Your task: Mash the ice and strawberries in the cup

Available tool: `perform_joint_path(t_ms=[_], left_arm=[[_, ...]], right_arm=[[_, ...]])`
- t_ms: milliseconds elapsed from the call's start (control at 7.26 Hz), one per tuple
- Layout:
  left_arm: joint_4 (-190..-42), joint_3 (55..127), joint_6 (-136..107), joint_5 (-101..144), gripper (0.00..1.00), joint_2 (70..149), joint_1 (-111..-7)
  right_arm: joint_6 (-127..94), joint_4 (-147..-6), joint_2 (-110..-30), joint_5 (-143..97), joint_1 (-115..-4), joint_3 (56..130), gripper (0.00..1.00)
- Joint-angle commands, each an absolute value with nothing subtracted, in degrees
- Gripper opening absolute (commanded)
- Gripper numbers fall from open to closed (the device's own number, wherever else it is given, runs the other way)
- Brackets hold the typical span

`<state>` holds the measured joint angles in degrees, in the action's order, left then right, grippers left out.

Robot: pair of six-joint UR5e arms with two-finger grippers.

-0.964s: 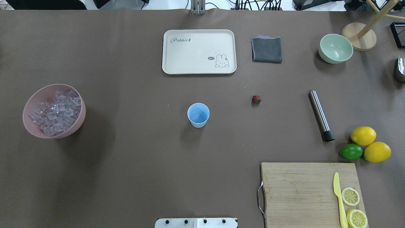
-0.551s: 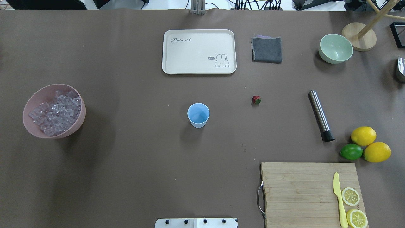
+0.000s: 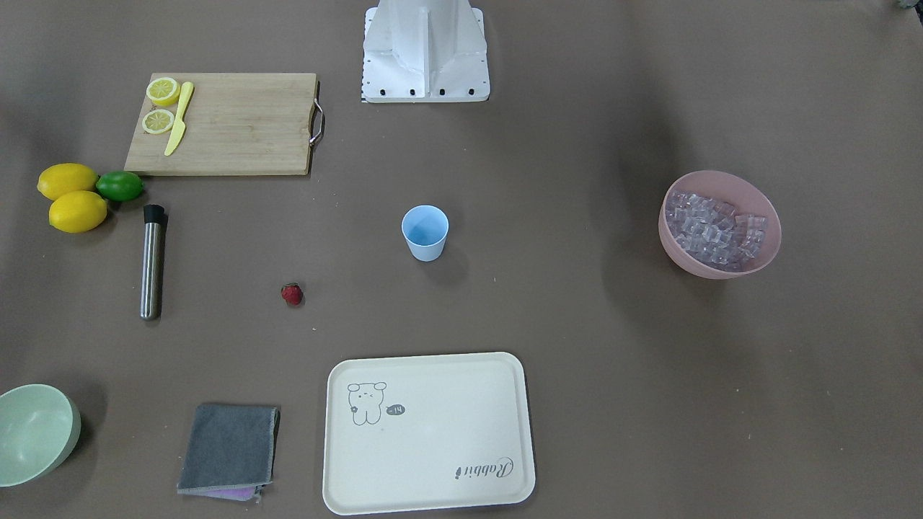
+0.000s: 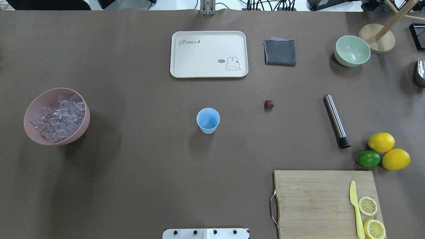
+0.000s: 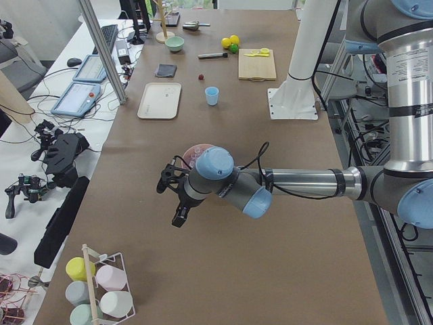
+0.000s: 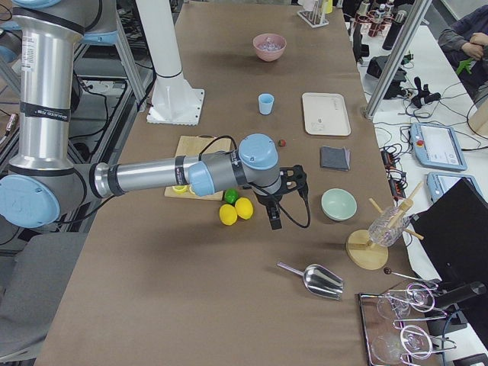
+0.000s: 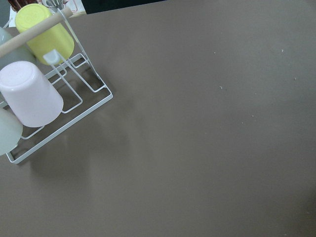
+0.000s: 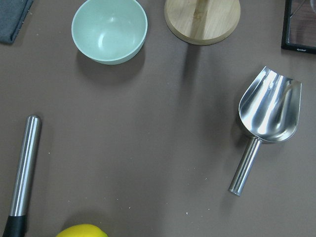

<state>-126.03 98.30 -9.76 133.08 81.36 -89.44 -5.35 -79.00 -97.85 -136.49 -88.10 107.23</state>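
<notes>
The light-blue cup point(image 4: 208, 120) stands upright and empty at mid-table, also in the front view point(image 3: 425, 231). The red strawberry point(image 4: 269, 104) lies on the table to the cup's right, apart from it. The ice point(image 4: 58, 117) fills a pink bowl point(image 4: 35, 136) at the far left. My left gripper point(image 5: 170, 202) shows only in the left side view, hovering beyond the pink bowl; it is open. My right gripper point(image 6: 284, 200) shows only in the right side view, near the lemons; it is open. Neither holds anything that I can see.
A steel muddler point(image 4: 336, 120) lies right of the strawberry. Two lemons point(image 4: 381, 142) and a lime point(image 4: 368, 159) sit by a cutting board point(image 4: 312, 199) with a knife. A cream tray point(image 4: 186, 66), grey cloth point(image 4: 280, 52) and pale green bowl point(image 4: 352, 50) line the far side. A steel scoop point(image 8: 269, 111) lies near the right end.
Nothing on the table has moved. Only the faint shadow by the pink bowl shifts a little.
</notes>
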Motion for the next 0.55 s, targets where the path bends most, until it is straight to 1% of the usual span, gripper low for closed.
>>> perform_joint_path(t_ms=[0,275,413], left_arm=[[-128.67,97.65,-6.43,132.37,0.98,83.40,-82.64],[-128.67,98.52,-12.08,132.80,1.00,82.53,-79.39],[-128.67,100.09,-18.83,132.89,1.00,82.88,-74.75]], right_arm=[[-6.15,-78.40,-98.08,-136.50,-87.89,107.23,1.00],[-6.33,-78.40,-98.17,-136.58,-87.54,107.23,1.00],[-6.33,-78.40,-98.70,-136.67,-87.45,107.31,1.00]])
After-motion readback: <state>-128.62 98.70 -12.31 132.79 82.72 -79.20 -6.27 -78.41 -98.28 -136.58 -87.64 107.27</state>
